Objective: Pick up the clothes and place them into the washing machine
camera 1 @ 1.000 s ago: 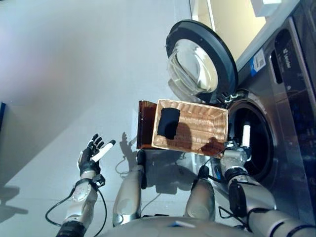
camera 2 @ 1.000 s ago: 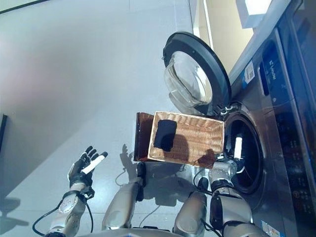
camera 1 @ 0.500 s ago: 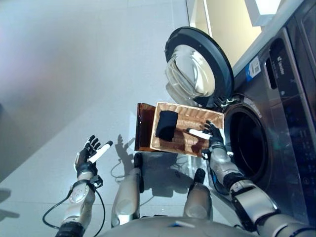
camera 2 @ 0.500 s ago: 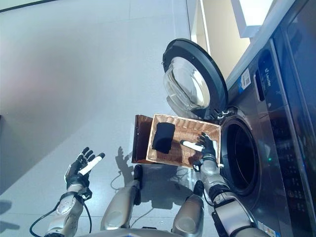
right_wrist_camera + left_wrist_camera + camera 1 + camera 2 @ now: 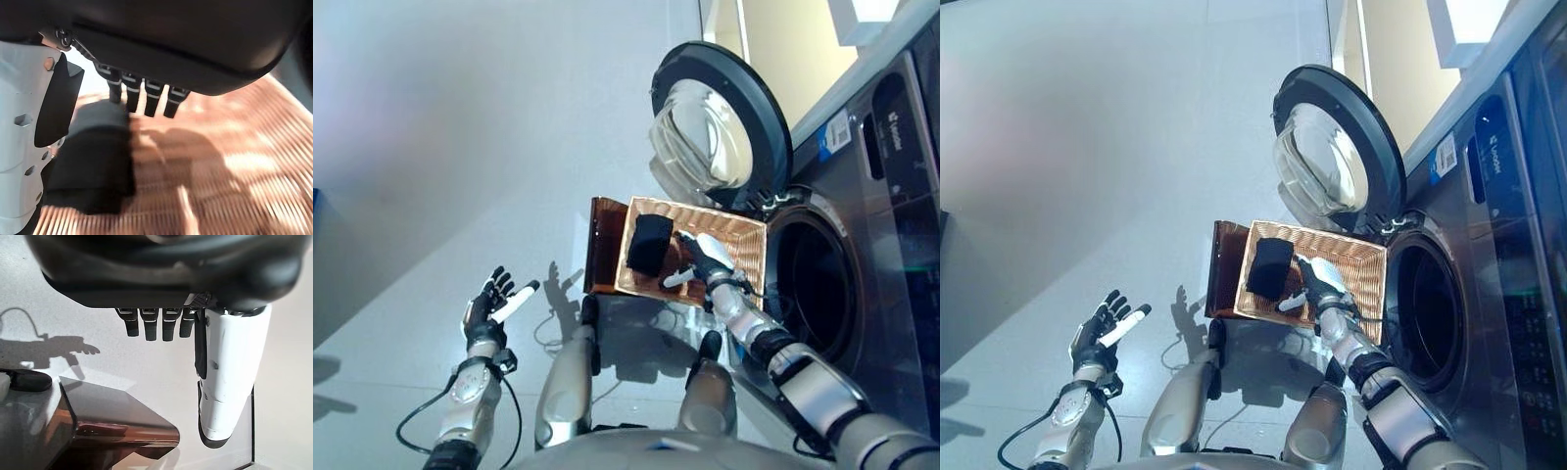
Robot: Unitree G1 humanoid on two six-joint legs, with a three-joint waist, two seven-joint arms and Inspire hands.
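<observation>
A folded black garment [image 5: 649, 244] lies at the left end of a woven wicker basket [image 5: 739, 241] on a brown stand. The washing machine [image 5: 862, 225] stands at the right with its round door [image 5: 717, 127] swung open and its drum [image 5: 815, 284] dark inside. My right hand [image 5: 697, 259] hovers open inside the basket just right of the garment [image 5: 93, 166], fingers straight, holding nothing. Out to the left over bare floor, my left hand [image 5: 494, 305] is open and idle.
The brown box-like stand [image 5: 603, 255] under the basket sticks out past its left side. Grey floor [image 5: 460, 147] stretches to the left and beyond. A pale yellow wall [image 5: 778, 39] rises behind the machine.
My right hand has come out of the drum opening and moved left across the basket, now beside the black garment. The left hand has stayed put. The camera shifted slightly.
</observation>
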